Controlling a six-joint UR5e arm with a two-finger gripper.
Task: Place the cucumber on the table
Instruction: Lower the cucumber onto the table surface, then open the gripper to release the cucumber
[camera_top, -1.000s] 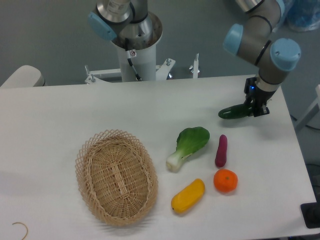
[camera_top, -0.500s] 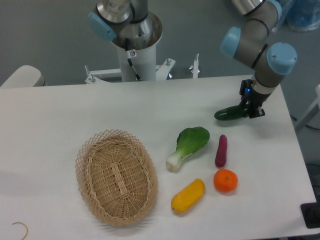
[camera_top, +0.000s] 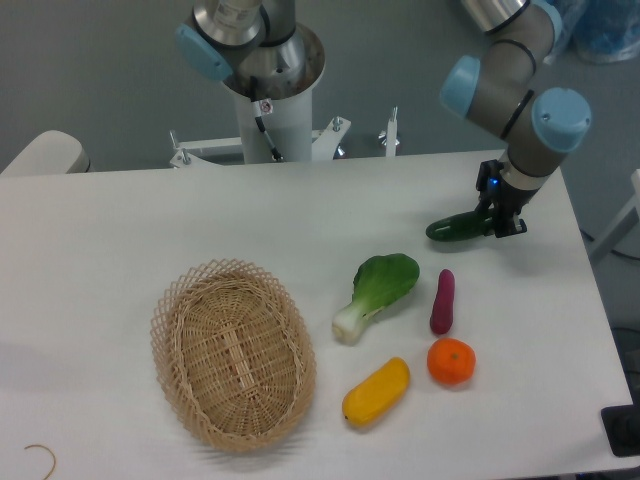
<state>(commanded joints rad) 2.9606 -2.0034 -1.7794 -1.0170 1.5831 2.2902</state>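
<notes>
Here, jaws grip the cucumber (camera_top: 455, 228) near the table (camera_top: 150, 230) edge.

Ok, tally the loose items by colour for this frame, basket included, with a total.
Green: 2, the cucumber in the gripper and the bok choy
Purple: 1, purple vegetable
Orange: 1, orange
Yellow: 1, yellow vegetable
Tan: 1, wicker basket
Total: 6

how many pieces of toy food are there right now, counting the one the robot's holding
5. The cucumber is in the gripper at right; the bok choy, purple vegetable, orange and yellow vegetable lie on the table. None shows in the basket.
</notes>
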